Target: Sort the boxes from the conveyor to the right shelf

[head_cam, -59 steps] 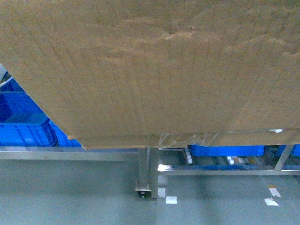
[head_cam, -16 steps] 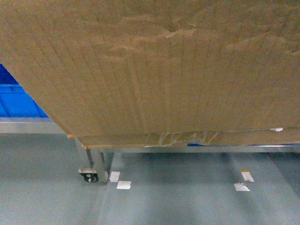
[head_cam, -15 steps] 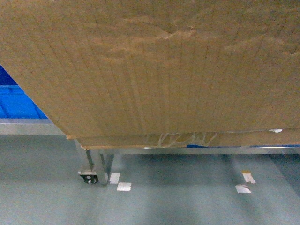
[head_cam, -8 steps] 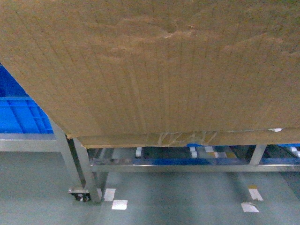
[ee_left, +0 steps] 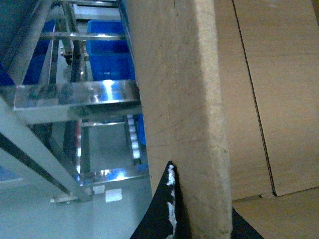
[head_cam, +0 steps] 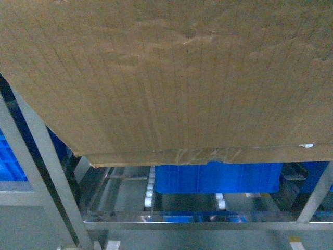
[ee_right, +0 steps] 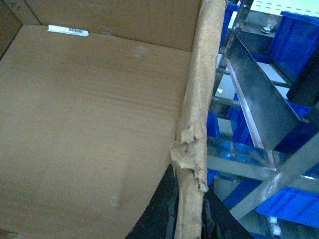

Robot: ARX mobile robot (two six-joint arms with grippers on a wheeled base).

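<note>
Closer now, the right shelf (head_cam: 156, 225) fills my lower head view. Both the left gripper (ee_left: 172, 209) and right gripper (ee_right: 187, 209) pinch the carton's (head_cam: 171, 78) torn walls, holding it aloft; ragged edges could tear or catch a rail.

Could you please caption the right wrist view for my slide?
Right tool clamps the cardboard carton by its ragged wall, beside the metal rack.

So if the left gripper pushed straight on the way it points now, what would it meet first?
Nothing new: the left gripper already straddles the carton wall, which fills its line. Beyond it, probably the steel rack rails, though depth is unclear.
</note>
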